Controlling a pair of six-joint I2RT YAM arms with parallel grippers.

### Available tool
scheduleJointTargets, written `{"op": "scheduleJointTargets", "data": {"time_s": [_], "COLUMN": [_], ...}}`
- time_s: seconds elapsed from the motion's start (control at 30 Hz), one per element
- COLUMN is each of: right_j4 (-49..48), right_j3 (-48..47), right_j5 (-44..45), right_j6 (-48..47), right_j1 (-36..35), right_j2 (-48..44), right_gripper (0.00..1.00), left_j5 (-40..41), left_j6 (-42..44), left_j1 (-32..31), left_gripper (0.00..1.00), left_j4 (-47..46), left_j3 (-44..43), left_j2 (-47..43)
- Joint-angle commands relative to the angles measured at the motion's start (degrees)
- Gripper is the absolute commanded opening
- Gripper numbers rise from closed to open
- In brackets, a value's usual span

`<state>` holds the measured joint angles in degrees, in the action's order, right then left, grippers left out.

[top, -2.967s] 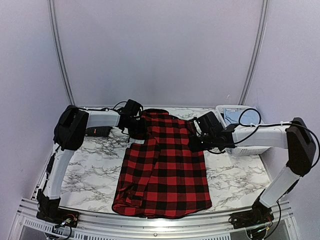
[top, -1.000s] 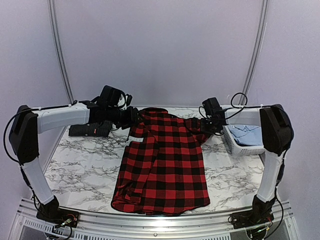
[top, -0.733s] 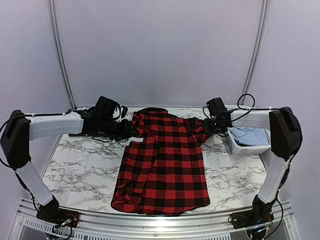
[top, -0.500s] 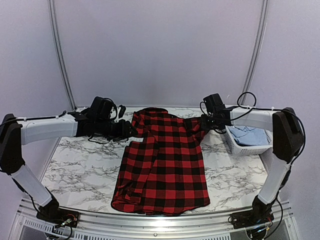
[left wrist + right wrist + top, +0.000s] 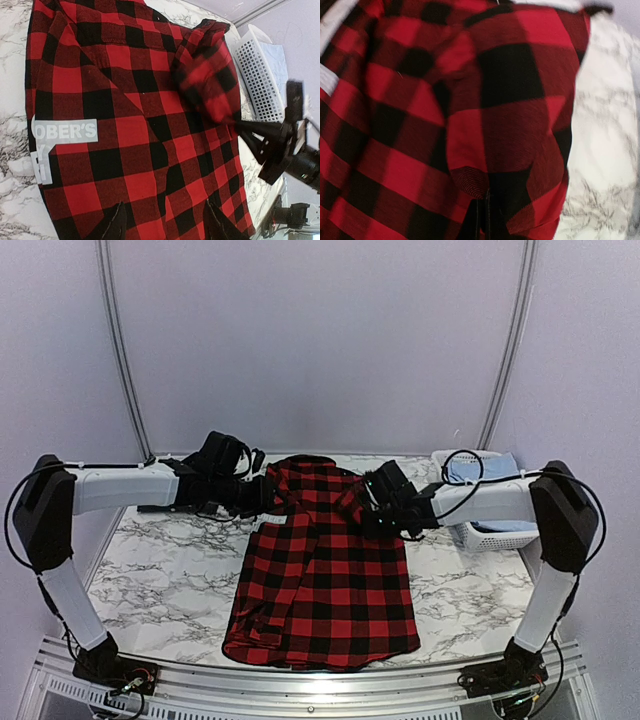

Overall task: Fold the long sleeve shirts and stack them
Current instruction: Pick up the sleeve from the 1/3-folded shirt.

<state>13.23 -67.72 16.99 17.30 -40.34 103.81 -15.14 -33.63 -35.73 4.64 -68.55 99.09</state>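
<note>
Now: red-and-black buffalo plaid cloth shirt (image 5: 325, 585) flat at centre of marble-patterned table (image 5: 170, 585), collar at 12 o'clock. Right gripper (image 5: 482, 210) pinches its cloth at 2 o'clock; left gripper (image 5: 164, 212) spread at 10. Likely light, limp; grip edges.

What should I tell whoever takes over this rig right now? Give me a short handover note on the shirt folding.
Left gripper: open, over the plaid shirt near its edge on that arm's side, gripping nothing.
Right gripper: shut on a pinch of the shirt's sleeve fabric, held above the shirt's body.
Shirt: spread on the table, hem towards the arm bases. The white basket at far right holds light blue cloth.
Done: left sleeve folded in, right one begun.
Left: lay that fabric down, complete the folds, stack. No second shirt shows clearly.
</note>
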Motion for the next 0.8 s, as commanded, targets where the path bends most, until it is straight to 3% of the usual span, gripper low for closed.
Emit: {"op": "scheduleJointTargets", "data": {"time_s": [0.0,0.17,0.27,0.5,0.57,0.77], "right_j4": [-0.3,-2.7,-1.0,0.5,-0.4,2.7], "right_j3": [10.9,14.2,11.4,2.1,-1.8,-21.7], "right_j5": [2.0,-3.1,-3.8,-2.3,-2.2,-3.4], "right_j6": [3.2,0.8,0.4,-4.2,-5.2,-2.9], "right_j1": [7.4,11.2,11.2,9.7,8.8,9.5], "right_j2": [-6.2,-10.6,-9.3,-8.7,-5.7,14.4], "right_gripper": [0.0,0.01,0.08,0.46,0.52,0.58], "left_j5": [-0.9,-2.7,-3.0,-2.5,-1.9,-2.9], "left_j6": [-0.3,-0.9,-1.1,0.4,1.5,3.4], "left_j1": [0.0,0.0,0.0,0.0,0.3,2.0], "left_gripper": [0.55,0.54,0.54,0.54,0.54,0.54], "left_j4": [-0.7,0.3,0.3,0.6,1.2,1.9], "left_j3": [-5.0,-9.7,-11.4,-11.3,-10.6,-8.2], "left_j2": [5.2,10.0,11.6,11.2,10.4,7.5]}}
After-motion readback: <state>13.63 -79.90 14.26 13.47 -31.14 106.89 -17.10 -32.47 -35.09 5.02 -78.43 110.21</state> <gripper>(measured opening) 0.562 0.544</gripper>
